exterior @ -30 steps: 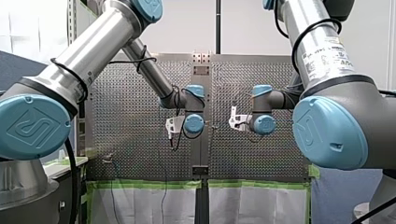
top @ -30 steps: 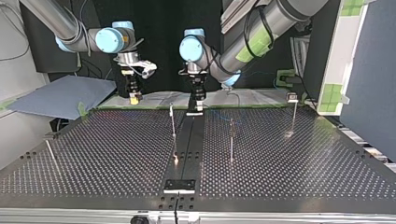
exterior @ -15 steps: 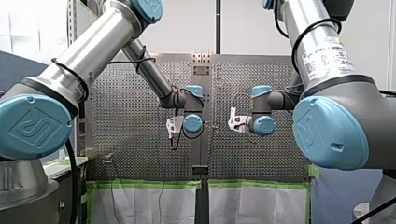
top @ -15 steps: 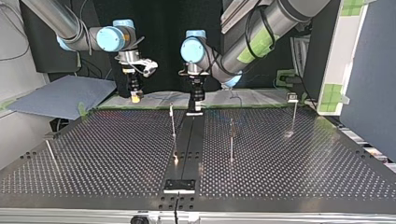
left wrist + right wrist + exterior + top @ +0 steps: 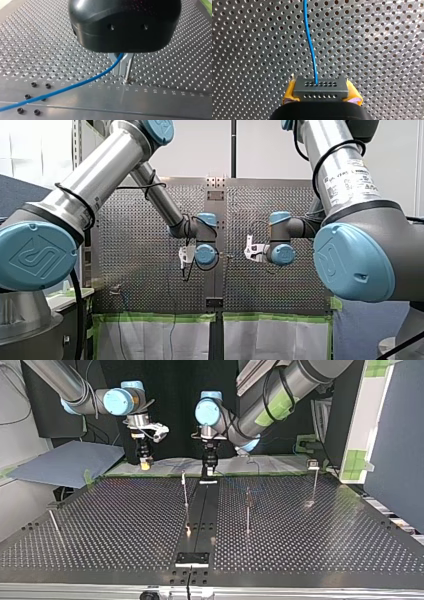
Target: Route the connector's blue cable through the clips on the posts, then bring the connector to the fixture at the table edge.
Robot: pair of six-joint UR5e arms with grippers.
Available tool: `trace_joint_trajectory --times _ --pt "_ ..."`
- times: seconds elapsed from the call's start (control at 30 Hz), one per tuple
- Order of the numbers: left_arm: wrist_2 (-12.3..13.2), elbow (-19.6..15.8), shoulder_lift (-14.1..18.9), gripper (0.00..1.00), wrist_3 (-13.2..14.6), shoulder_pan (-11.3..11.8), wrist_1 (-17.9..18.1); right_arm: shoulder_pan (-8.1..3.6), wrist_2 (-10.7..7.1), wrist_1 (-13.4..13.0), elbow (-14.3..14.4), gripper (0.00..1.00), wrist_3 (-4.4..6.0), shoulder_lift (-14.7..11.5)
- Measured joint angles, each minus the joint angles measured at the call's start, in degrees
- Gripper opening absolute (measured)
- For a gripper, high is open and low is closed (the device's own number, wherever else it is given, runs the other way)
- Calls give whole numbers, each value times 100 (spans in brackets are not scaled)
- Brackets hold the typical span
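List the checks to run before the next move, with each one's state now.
1. Connector clamped between my right gripper's yellow pads: ok.
2. Blue cable leaves the connector without a kink: ok.
3. Blue cable reaches my left gripper: ok.
4. My left gripper's hold on the cable is tight: cannot tell.
5. Cable seated in a clip: cannot tell; a post stands right beside my left gripper.
6. Connector at the fixture: not ok; the fixture lies at the top view's bottom middle, apart from both grippers.
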Motion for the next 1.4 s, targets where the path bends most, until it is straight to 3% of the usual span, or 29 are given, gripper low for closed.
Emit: trace_joint_trajectory --times 0.17,0.47,0.8,1.0,1.4 --pt "9 -92 -3 0 3 -39 115 -18 18 -78 76 0 4 4" --pt "53 -120 -147 0 -26 -106 274 -90 136 -518 324 0 15 43" --pt "122 -92 -287 0 -62 -104 342 -192 175 -974 267 0 35 454" --pt "214 -22 -419 0 -84 -60 388 -269 150 -914 81 0 23 690" --pt "282 313 -812 0 -146 -85 333 -487 88 -697 -164 0 9 729"
